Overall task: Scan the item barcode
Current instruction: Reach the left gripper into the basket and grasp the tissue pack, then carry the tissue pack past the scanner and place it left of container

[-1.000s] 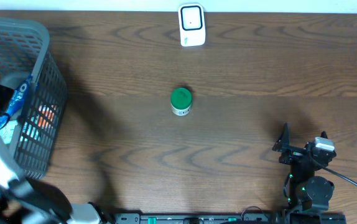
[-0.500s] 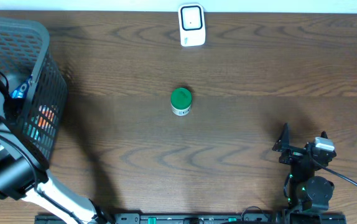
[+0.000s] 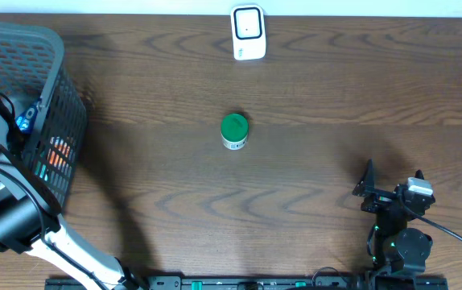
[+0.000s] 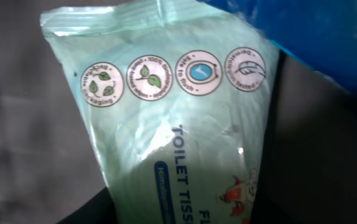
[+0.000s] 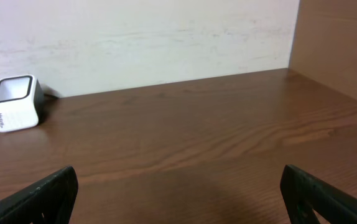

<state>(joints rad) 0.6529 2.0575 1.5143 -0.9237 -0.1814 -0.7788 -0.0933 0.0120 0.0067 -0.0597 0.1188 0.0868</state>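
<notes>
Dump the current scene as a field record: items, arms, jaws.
scanner: far edge, centre
can: green lid, upright, mid-scene, alone
basket: left edge, packs inside
tissue pack: pale green, fills left wrist view
left arm: reaches into basket; jaws not visible
right arm: near right corner; jaws wide open, empty

The dark wood-grain worktop (image 3: 311, 97) carries a white scanner (image 3: 248, 32) at its far edge, a green-lidded tub (image 3: 234, 130) standing near the middle, and a grey mesh basket (image 3: 60, 121) at its left end.
</notes>
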